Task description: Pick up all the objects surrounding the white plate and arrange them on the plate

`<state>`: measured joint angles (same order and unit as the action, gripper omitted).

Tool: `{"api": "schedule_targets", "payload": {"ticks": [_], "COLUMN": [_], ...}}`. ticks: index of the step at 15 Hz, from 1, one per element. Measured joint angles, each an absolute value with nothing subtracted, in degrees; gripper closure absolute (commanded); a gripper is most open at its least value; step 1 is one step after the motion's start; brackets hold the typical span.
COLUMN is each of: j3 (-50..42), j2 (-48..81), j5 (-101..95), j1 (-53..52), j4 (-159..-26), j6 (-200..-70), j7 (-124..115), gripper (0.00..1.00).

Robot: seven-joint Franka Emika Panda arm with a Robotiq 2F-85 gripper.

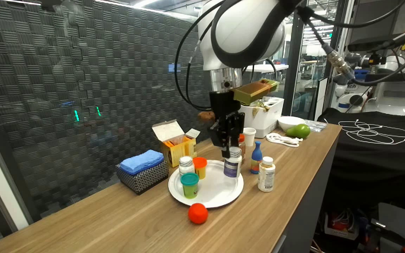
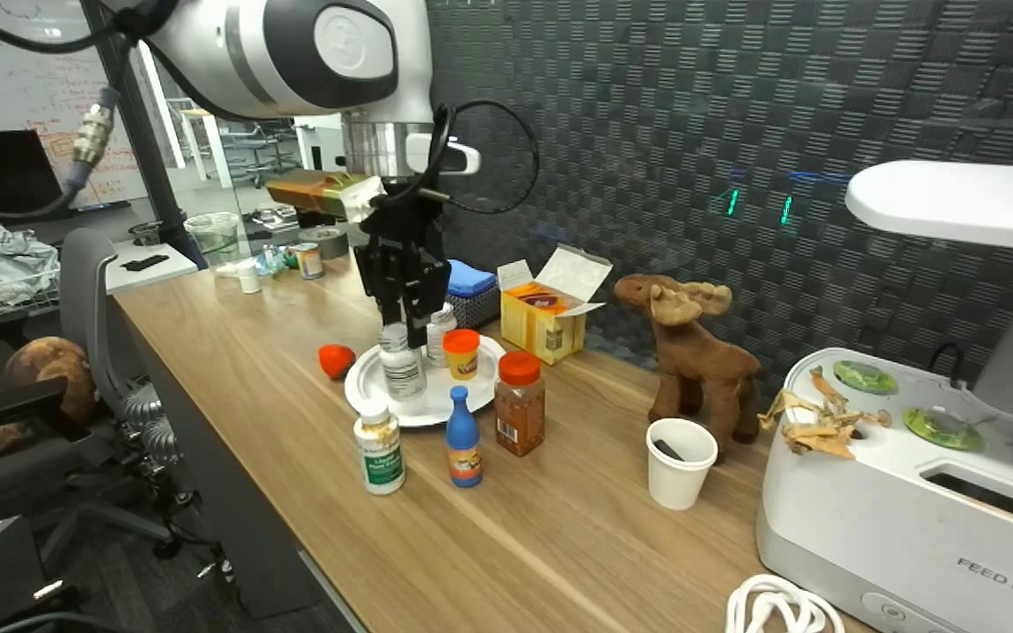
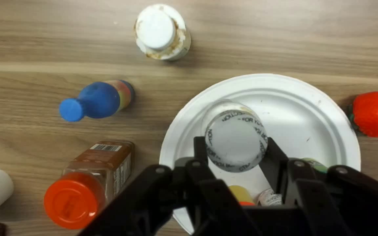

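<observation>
Over the white plate (image 1: 213,189), the gripper (image 3: 236,147) pinches a white bottle (image 1: 232,167) by its cap (image 3: 236,141).

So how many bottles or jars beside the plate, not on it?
3, in an exterior view: white-capped bottle left, blue bottle middle, orange-lidded jar right, all nearer than the plate. None seems hidden.

High above the gripper (image 3: 235,144), the arm (image 1: 243,26) is white, crossed by a black band (image 1: 238,60); a dark cap (image 2: 291,60) there carries a white disc (image 2: 351,42). Just above the gripper come a silver collar (image 1: 220,79) and a gold block (image 1: 254,93) patched with pale tape (image 2: 361,199). Black cables (image 2: 439,156) loop there as well. The gripper is black, with round grey screw heads (image 3: 342,170).
</observation>
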<state>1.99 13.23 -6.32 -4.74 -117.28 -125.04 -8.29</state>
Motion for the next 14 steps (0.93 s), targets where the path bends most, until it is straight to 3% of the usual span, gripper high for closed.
{"api": "schedule_targets", "payload": {"ticks": [13,14], "j3": [0.9,0.8], "j2": [28.6,29.0], "j5": [-6.5,-6.5], "j1": [-4.5,-4.5], "j4": [-98.8,-98.4], "j6": [-118.5,-118.4], "j7": [-8.6,-8.6], "gripper": [0.81,0.31]}}
